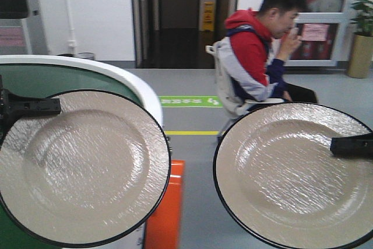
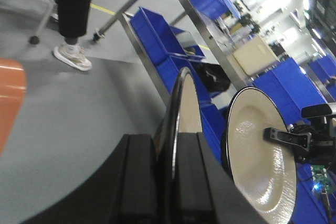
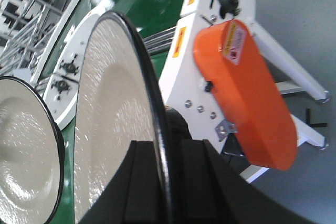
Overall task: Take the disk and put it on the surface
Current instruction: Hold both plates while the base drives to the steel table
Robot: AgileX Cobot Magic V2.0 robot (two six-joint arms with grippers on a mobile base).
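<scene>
- Both arms are loaded: the left pincer (image 2: 169, 153) is clamped on the rim of the left disk (image 1: 81, 167), and the right pincer (image 3: 164, 156) is clamped on the rim of the right disk (image 1: 294, 173).
- Both disks stand on edge up in the air, faces toward the front cam, side by side w/ a gap between them. Each is gripped at its outer rim (left one upper-left, right one at its right edge).
- Key bit imo: the disks are vertical, so each needs tipping flat and lowering before release.
- Can't see the surface in any view tbh. There's only the green conveyor (image 1: 76, 77) behind the left disk and floor (image 1: 198, 202) by the right one, so no call on which arm is nearer.
- Front cam gives the faces + the gap. Wrist cams give the rims edge-on between the fingers, i.e. the actual grip.
</scene>
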